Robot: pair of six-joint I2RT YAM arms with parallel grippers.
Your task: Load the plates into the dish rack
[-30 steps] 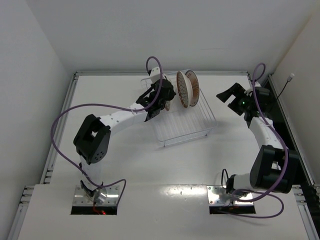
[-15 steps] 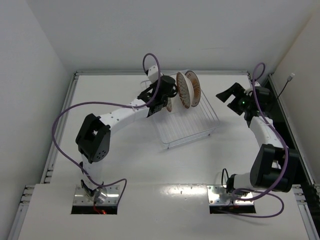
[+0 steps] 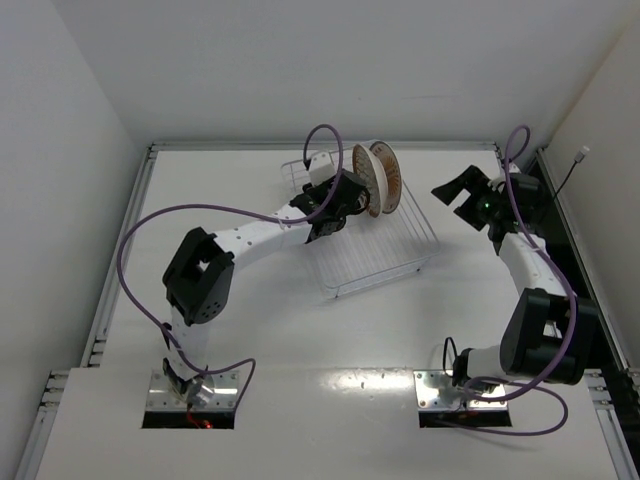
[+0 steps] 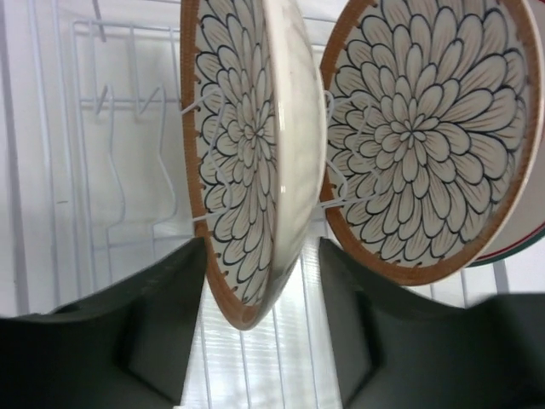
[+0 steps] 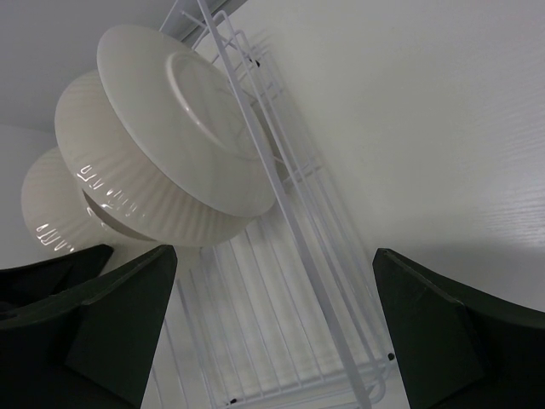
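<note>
Three plates racked
We see one petal plate [image 4: 247, 162], a second petal plate [image 4: 417, 136] and a pale-rimmed plate [image 4: 519, 239] standing on edge in the white wire dish rack [image 3: 385, 250].

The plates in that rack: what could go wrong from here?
The left hand straddles the nearest plate; backing out crookedly could tip it over or knock it into the next plate. The dish rack is thin wire, so a snag might shove it.

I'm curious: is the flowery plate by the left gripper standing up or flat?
Standing up: the plate sits on edge in the dish rack tines.
</note>
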